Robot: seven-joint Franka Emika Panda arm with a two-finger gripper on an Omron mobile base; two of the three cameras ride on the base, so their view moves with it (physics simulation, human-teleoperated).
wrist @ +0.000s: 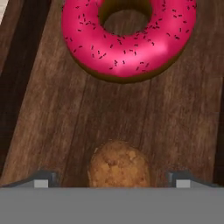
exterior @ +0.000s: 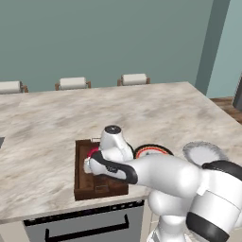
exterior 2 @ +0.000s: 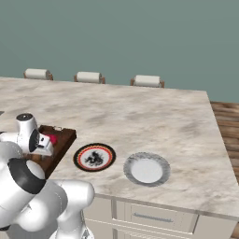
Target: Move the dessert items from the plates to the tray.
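Observation:
The pink-frosted doughnut (wrist: 127, 39) lies on the slatted floor of the dark wooden tray (wrist: 61, 118). The small brown lump (wrist: 119, 164) rests on the same floor, closer to me. My gripper (wrist: 111, 180) hangs low over the tray and is open, with one fingertip on each side of the lump and a gap between it and both. In the base views the gripper (exterior: 90, 164) is down inside the tray (exterior: 81, 186), and the hand covers most of the doughnut (exterior 2: 53, 138). The patterned plate (exterior 2: 94, 157) and the pale plate (exterior 2: 146, 169) are bare.
The tray (exterior 2: 64, 136) sits near the marble counter's front edge (exterior: 47, 208), left of both plates (exterior: 153, 150). Three chair backs (exterior 2: 147, 80) line the far side. My arm's elbow (exterior: 165, 177) overhangs the front edge beside the patterned plate.

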